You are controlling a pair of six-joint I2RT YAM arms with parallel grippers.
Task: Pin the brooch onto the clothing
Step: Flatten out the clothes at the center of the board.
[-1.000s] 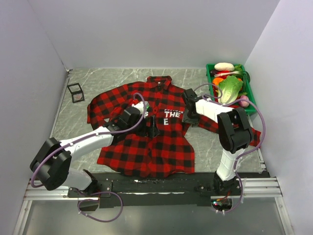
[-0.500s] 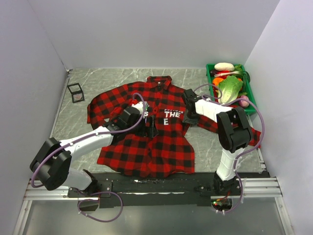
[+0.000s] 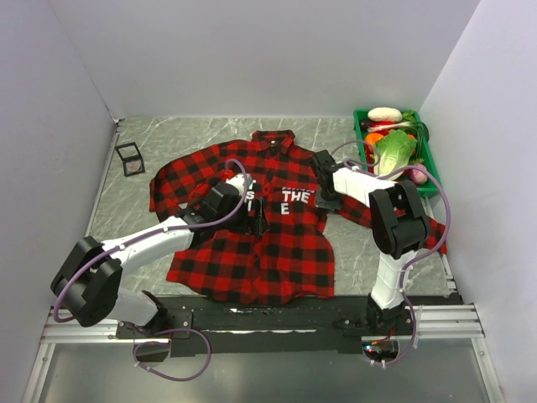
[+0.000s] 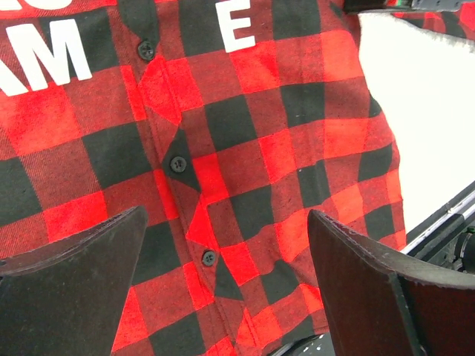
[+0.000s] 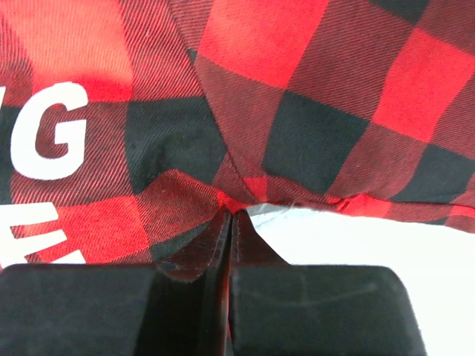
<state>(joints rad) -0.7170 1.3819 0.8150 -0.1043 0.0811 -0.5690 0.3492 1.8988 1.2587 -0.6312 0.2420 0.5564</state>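
From above, the soft red-and-black plaid shirt [image 3: 252, 256] lies flat on the grey marbled worktop [image 3: 168, 138]. The left tool [image 3: 258, 220] is over its middle and the right tool [image 3: 323, 200] is at its edge beside the white block letters, while the brooch cannot be made out. In the left wrist view, blunt black fingers [image 4: 74, 282] are spread wide and empty above the placket's small round buttons [image 4: 178, 164]. In the right wrist view, matt black fingers [image 5: 312, 311] are pressed together, pinching a puckered fold of twill hem at their tips.
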